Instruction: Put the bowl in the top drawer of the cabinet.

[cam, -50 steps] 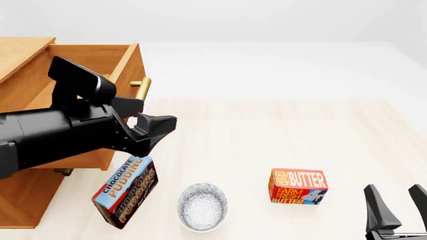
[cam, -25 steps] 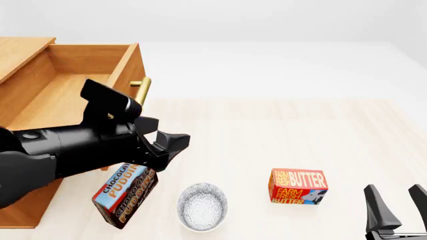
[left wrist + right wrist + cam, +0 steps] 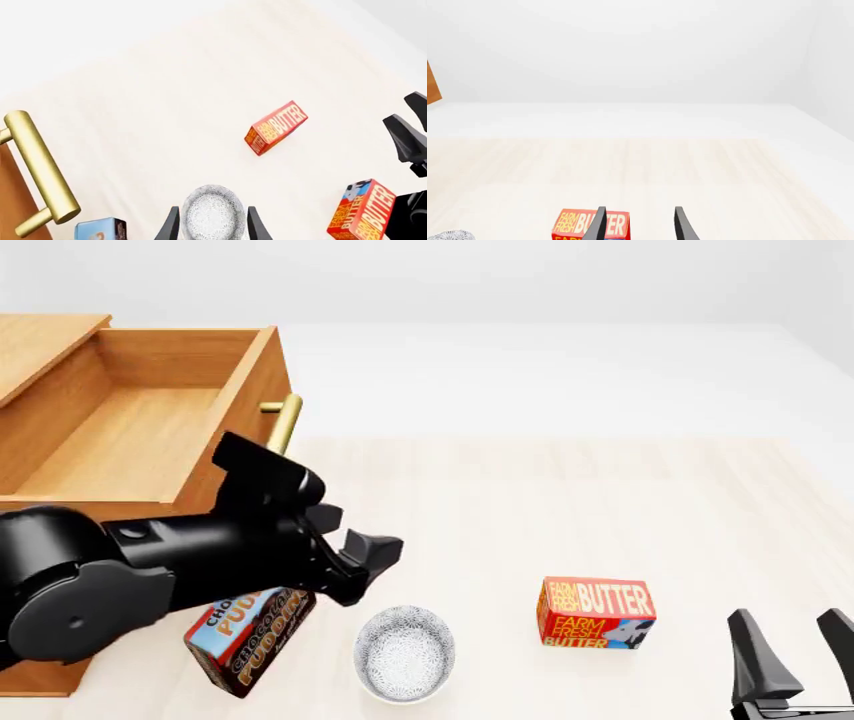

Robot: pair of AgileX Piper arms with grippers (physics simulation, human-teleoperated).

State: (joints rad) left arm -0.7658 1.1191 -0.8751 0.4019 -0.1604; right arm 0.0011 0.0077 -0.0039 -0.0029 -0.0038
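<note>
The bowl (image 3: 404,652), white with a fine grey-blue pattern, sits upright on the table near the front edge. My left gripper (image 3: 372,567) hangs open just above and to the left of it, not touching. In the left wrist view the bowl (image 3: 213,214) lies between the two fingertips (image 3: 171,225). The top drawer (image 3: 127,430) of the cabinet (image 3: 40,340) stands pulled out, its inside bare, its brass handle (image 3: 280,418) facing the table. My right gripper (image 3: 795,645) is open at the front right, holding nothing; its view shows the bowl's rim (image 3: 450,235) at the edge.
A chocolate pudding box (image 3: 248,633) lies left of the bowl, partly under my left arm. A butter box (image 3: 597,613) stands to the bowl's right. The left wrist view shows a second butter box (image 3: 363,211) near the right arm.
My left arm has swung away from the drawer front, down and to the right toward the bowl, uncovering the drawer's inside. The bowl, the boxes and the right gripper have not moved.
</note>
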